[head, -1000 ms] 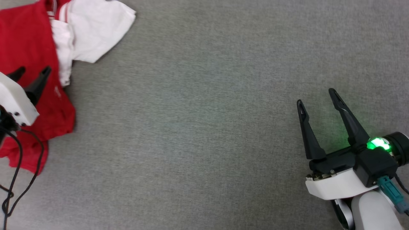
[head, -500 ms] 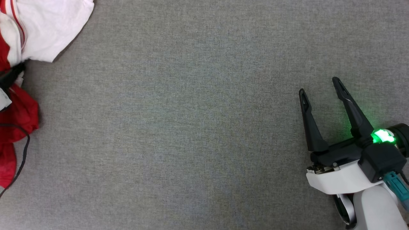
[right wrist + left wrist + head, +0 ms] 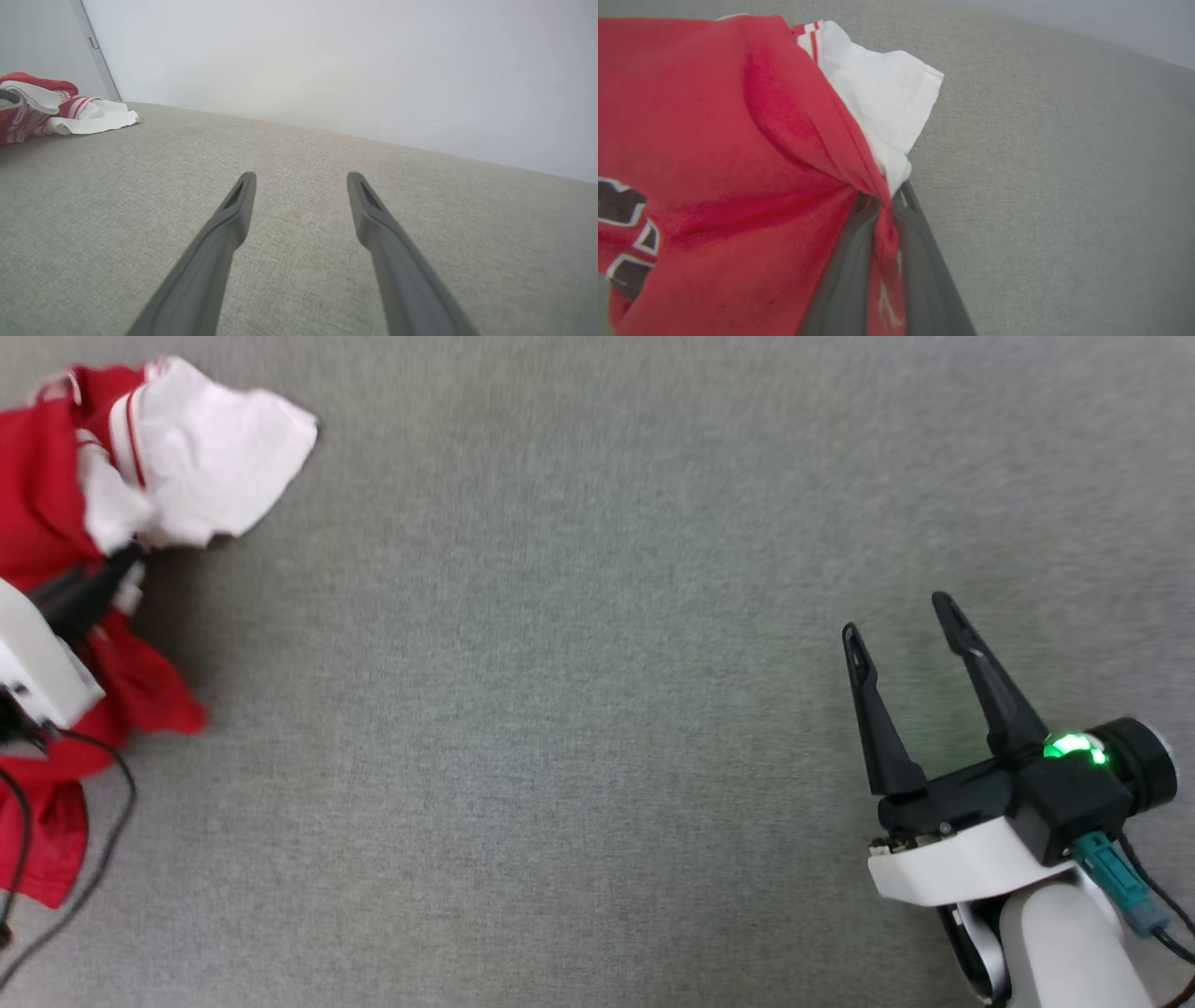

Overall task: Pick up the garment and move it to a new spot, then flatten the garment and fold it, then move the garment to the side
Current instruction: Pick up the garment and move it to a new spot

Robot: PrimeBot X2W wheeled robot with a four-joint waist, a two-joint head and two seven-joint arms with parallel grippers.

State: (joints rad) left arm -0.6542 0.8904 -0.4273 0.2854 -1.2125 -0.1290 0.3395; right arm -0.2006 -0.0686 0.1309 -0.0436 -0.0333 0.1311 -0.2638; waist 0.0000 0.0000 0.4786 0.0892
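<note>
A grey woven fabric surface (image 3: 560, 709) spreads across the head view, and the right wrist view shows a pale wall (image 3: 327, 60) behind it. The red and white basketball T-shirt (image 3: 56, 457) lies bunched in the upper left of the head view, with one white sleeve (image 3: 215, 457) fanned out to the right. The left gripper (image 3: 98, 583) reaches in from the left edge. Its dark fingers (image 3: 845, 270) are pressed close, pinching a fold of red cloth. The right gripper (image 3: 894, 614) sits at lower right, angled up and left, with its fingers (image 3: 224, 233) spread wide above the surface. A green light (image 3: 1069, 747) glows at its wrist.
</note>
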